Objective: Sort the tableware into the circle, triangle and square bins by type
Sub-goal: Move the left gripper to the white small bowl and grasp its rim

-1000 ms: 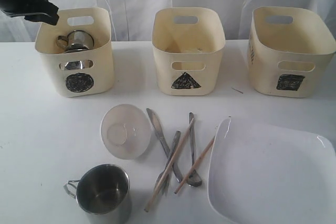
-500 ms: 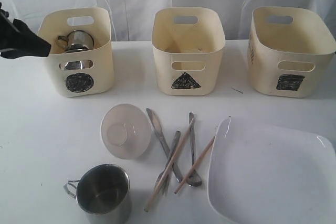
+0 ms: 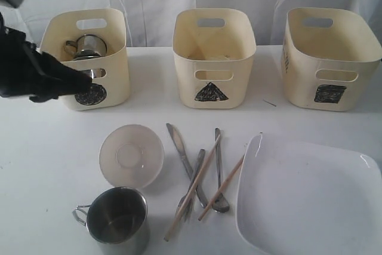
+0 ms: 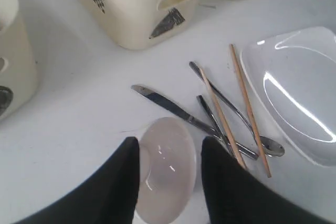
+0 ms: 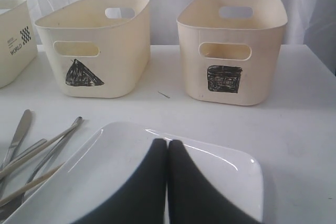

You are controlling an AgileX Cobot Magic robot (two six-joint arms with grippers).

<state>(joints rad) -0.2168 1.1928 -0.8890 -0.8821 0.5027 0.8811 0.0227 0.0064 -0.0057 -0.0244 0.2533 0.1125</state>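
Observation:
My left gripper (image 4: 170, 144) is open, and the small white bowl (image 4: 167, 167) shows on the table between its fingers (image 4: 122, 182). In the exterior view that gripper (image 3: 80, 82) hangs before the circle bin (image 3: 113, 34), up and left of the white bowl (image 3: 131, 156). One steel mug (image 3: 89, 46) is inside the circle bin; another mug (image 3: 116, 214) stands at the front. Steel cutlery (image 3: 179, 147) and wooden chopsticks (image 3: 224, 186) lie crossed mid-table. My right gripper (image 5: 168, 144) is shut, empty, over the large white plate (image 5: 105, 156). The steel bowl is not clearly in view.
The triangle bin (image 3: 213, 58) and the square bin (image 3: 331, 58) stand in a row at the back beside the circle bin, before a white curtain. The plate (image 3: 310, 195) fills the front right corner. A small dark sliver (image 3: 270, 103) lies between the two right bins.
My left arm has come down and rightward from the top left corner to the front of the circle bin. The white bowl has shifted left and lies tipped up on its edge.

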